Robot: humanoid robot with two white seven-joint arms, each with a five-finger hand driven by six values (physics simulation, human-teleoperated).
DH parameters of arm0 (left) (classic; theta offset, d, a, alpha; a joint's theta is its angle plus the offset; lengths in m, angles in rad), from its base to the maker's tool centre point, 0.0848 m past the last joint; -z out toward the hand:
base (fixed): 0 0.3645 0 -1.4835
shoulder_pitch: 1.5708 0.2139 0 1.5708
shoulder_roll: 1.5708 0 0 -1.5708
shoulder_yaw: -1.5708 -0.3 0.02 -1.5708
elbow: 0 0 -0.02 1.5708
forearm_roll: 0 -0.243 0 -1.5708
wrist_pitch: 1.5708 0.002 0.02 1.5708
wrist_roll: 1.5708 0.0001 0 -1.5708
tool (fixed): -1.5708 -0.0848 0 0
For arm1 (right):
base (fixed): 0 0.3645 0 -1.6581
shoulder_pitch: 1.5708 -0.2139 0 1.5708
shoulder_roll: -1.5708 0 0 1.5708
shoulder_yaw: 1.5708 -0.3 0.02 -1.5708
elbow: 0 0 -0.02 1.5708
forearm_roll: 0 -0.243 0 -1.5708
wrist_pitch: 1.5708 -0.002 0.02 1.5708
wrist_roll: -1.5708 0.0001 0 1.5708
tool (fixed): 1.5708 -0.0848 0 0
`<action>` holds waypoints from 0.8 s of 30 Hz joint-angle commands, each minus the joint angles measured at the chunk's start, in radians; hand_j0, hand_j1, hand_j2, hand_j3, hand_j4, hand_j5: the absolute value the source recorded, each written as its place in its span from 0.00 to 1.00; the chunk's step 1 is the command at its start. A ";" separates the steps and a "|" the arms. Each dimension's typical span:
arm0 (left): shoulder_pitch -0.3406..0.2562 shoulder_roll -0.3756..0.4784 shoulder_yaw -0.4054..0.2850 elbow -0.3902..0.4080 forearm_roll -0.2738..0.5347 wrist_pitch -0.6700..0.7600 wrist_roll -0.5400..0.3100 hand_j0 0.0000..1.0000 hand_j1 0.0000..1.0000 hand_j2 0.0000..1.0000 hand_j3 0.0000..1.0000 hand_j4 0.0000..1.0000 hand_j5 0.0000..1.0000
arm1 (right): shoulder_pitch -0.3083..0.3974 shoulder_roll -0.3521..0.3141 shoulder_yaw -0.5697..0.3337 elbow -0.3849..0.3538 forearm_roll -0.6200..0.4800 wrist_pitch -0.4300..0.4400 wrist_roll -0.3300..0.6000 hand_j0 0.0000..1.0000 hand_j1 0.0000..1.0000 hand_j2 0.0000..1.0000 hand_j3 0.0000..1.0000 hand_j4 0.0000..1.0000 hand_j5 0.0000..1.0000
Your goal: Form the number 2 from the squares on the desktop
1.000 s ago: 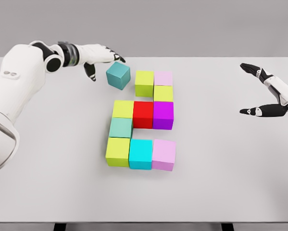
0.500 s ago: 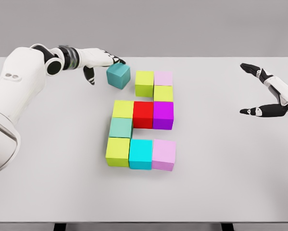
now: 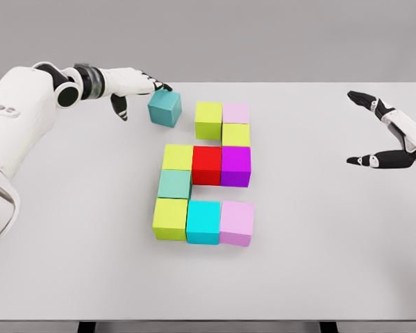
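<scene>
**Q:** Where's the last teal cube (image 3: 164, 109)?

**Me:** At my left hand (image 3: 128, 87) fingertips, touching, not gripped, fingers loosely spread. It sits apart from the lime cube (image 3: 208, 119), so it needs nudging. Right hand (image 3: 392, 142) idles open.

Teal cube (image 3: 164, 109) askew, apart, left of ten abutting coloured cubes (image 3: 206, 172)

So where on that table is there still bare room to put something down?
Bare table runs wide between the block figure and the right hand, along the whole front edge, and left of the yellow-green blocks. It is crowded at the back, where the left hand meets the teal block.
</scene>
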 commanded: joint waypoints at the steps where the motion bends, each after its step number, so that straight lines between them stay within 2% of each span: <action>1: 0.000 0.014 -0.010 -0.028 0.005 0.002 0.000 1.00 1.00 1.00 1.00 1.00 1.00 | 0.000 -0.001 0.000 -0.001 -0.008 0.002 0.000 1.00 1.00 1.00 1.00 1.00 1.00; 7: 0.003 0.043 -0.018 -0.068 0.011 0.002 0.000 1.00 1.00 1.00 1.00 1.00 1.00 | 0.000 -0.001 0.000 -0.001 -0.008 0.002 0.000 1.00 1.00 1.00 1.00 1.00 1.00; 21: 0.018 0.077 -0.030 -0.108 0.014 0.002 0.000 1.00 1.00 1.00 1.00 1.00 1.00 | 0.000 -0.001 0.000 0.007 -0.008 0.002 0.000 1.00 1.00 1.00 1.00 1.00 1.00; 24: 0.023 0.097 -0.030 -0.149 0.016 0.002 0.000 1.00 1.00 1.00 1.00 1.00 1.00 | 0.000 -0.001 0.000 0.009 -0.008 0.002 0.000 1.00 1.00 1.00 1.00 1.00 1.00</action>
